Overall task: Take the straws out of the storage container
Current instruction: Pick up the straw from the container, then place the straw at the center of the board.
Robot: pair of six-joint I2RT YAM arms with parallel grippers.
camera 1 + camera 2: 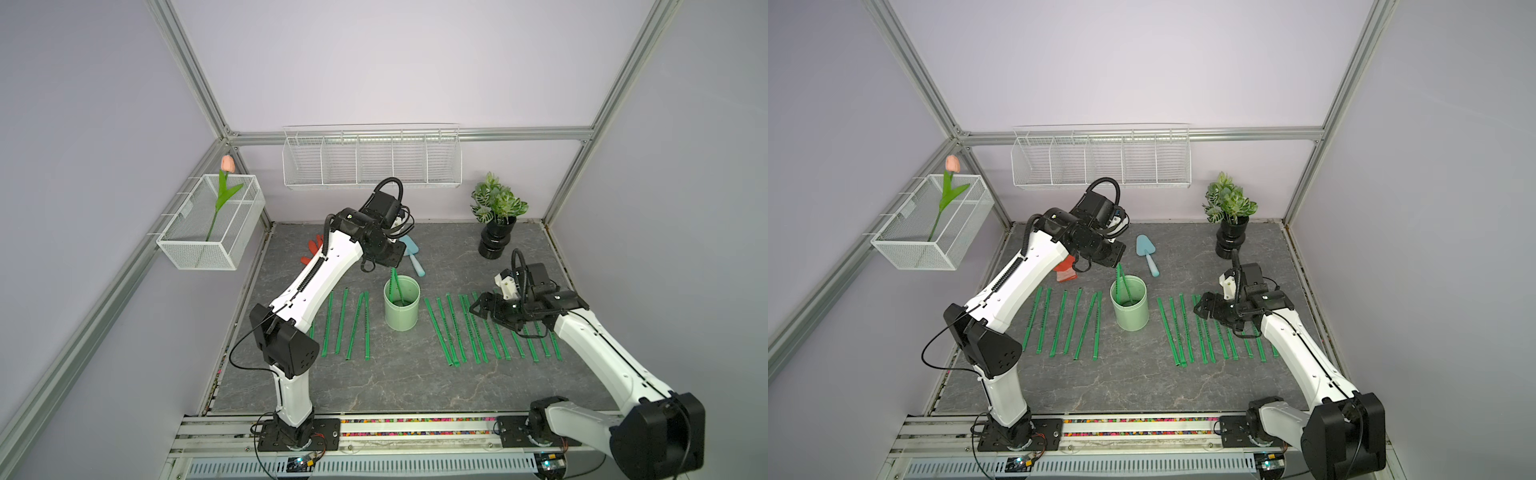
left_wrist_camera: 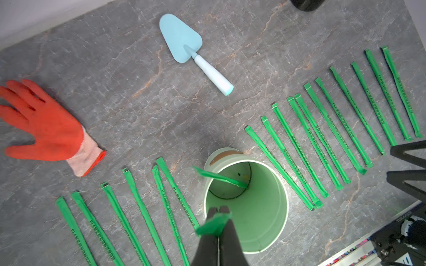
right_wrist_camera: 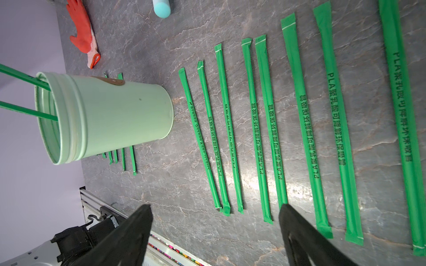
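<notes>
We see a robotics lab cell dressed as a garden corner. Aluminium framing point(image 1: 519, 134) and plain lilac walls point(image 1: 395, 62) box in the grey tabletop point(image 1: 395, 382). Two arms point(image 1: 316, 282) are bolted to a rail point(image 1: 415, 434) along its front edge. A potted plant point(image 1: 497, 208) stands at its back, and a wire basket point(image 1: 370, 162) hangs on the wall behind it.

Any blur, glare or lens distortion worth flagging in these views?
Left wrist view: the straw end pinched in the left gripper is out of focus; the glove looks slightly smeared. Right wrist view: glare on the tabletop, print on the laid-out straws sharp. Both top views: soft, even light, no glare.
</notes>
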